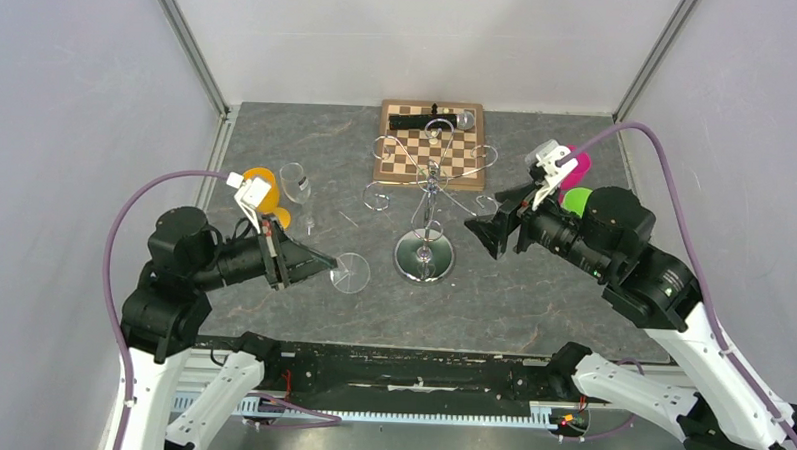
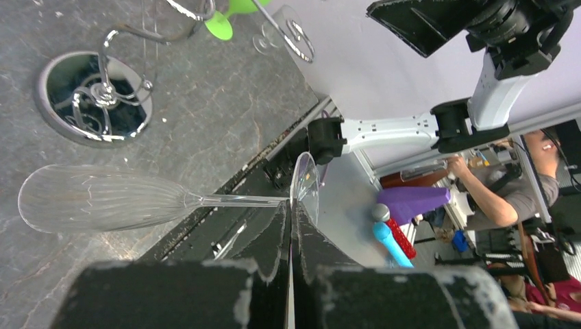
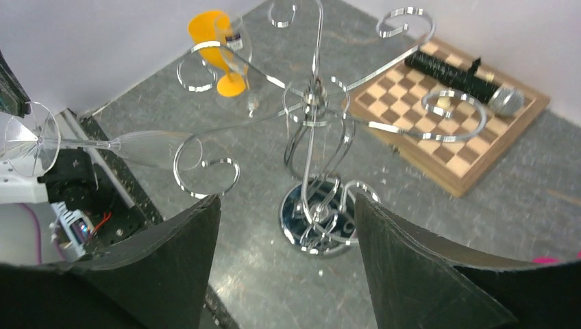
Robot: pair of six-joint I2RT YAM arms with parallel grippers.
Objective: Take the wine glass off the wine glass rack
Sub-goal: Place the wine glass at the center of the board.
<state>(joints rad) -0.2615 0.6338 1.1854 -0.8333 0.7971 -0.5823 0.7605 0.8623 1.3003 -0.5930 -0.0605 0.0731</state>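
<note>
Black fingers (image 2: pixel 277 236) of the left gripper (image 2: pixel 291 209) fill the bottom of the left wrist view, clenched on the thin stem of the wine glass (image 2: pixel 103 199). The grip sits right at the foot end. The round foot stands just past the fingertips at 12 o'clock, and the bowl stretches away toward 9 o'clock with the glass hanging bowl down in the air. From above, the left gripper (image 1: pixel 323 267) holds the wine glass (image 1: pixel 351 273) clear of the rack (image 1: pixel 427 201), at about 9 o'clock of its mirrored base and apart from its curled hooks. No glass hangs on any hook that shows. The right gripper (image 1: pixel 489 228) hovers at 3 o'clock of the rack, its fingers (image 3: pixel 185 260) spread wide and holding nothing, with the rack (image 3: pixel 315 96) framed between them. The table (image 1: pixel 532 290) is a dark grey, stone-patterned surface boxed in by pale walls (image 1: pixel 69 103) with metal corner posts. A wooden chessboard (image 1: pixel 457 162) lies at 12 o'clock of the rack with a black microphone (image 1: pixel 418 119) across it. An orange goblet (image 1: pixel 261 185) and a second glass (image 1: pixel 296 181) stand at 10 o'clock. The second glass carries a small dark label (image 3: pixel 238 42), too small to read.
</note>
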